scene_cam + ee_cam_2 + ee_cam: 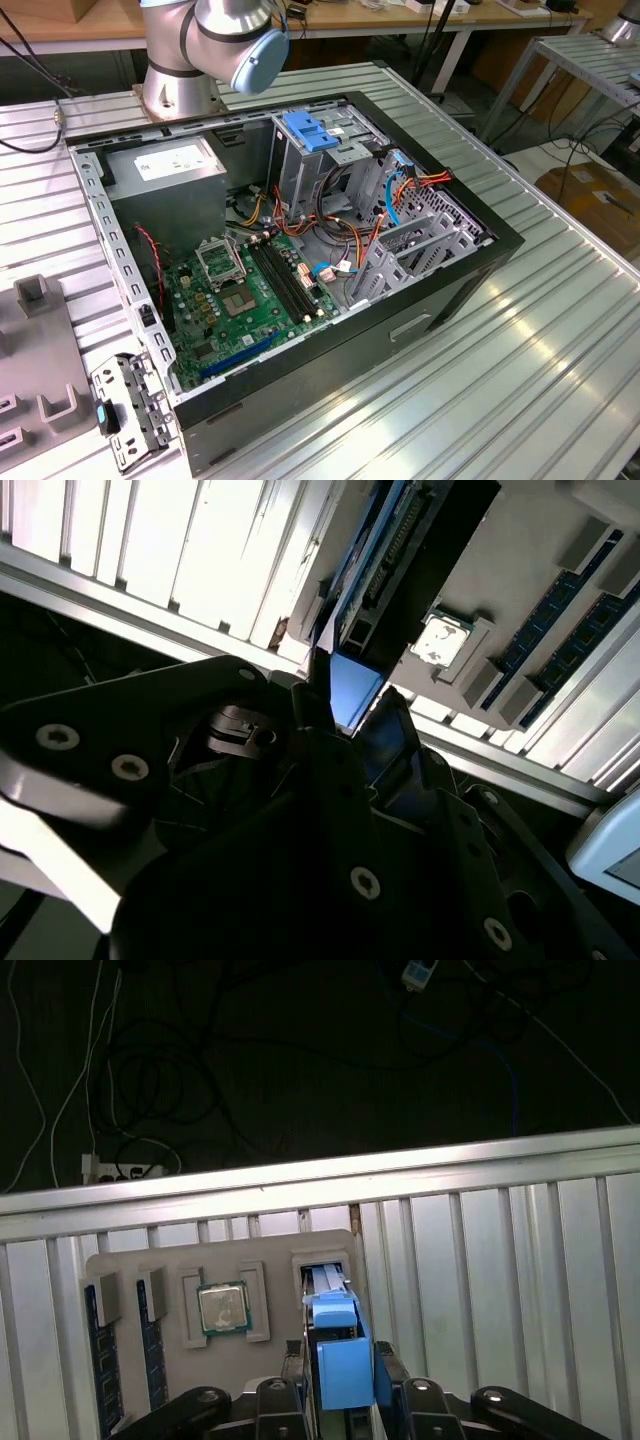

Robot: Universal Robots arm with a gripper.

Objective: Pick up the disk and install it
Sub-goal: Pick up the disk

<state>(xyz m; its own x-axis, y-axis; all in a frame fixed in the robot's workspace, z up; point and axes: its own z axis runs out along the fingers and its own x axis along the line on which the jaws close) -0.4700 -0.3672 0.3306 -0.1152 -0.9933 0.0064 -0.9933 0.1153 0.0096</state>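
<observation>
**Pincer clamped on the disk at the parts tray**

Exterior view: I see the silver-and-blue robot arm (pixel 215 35) rising at the back of the ribbed aluminium table (pixel 520 380). The open black computer case (pixel 450 290) lies on that table with its green motherboard (pixel 250 300) exposed. A tall grey metal cage (pixel 295 175) topped by a blue latch (pixel 310 135) stands behind the board. A pale grey moulded parts tray (pixel 40 330) sits at the exterior view's left edge, apart from the case.

First wrist view: the disk (pixel 342 1360), a flat hard drive in a bright blue plastic carrier, stands on edge with its far end down in a slot of the tray. The black gripper (pixel 343 1390) straddles its near end. The fingers (pixel 390 1380) sit narrow, flush against both blue flanks, with no gap I can make out. A square silver processor (pixel 222 1308) lies in the pocket beside the disk's slot, and dark memory sticks (pixel 100 1345) lie beyond that.

Second wrist view: the blue face of the disk (pixel 355 685) shows clamped between the dark fingers, with the processor (pixel 440 640) and the tray past it.
</observation>
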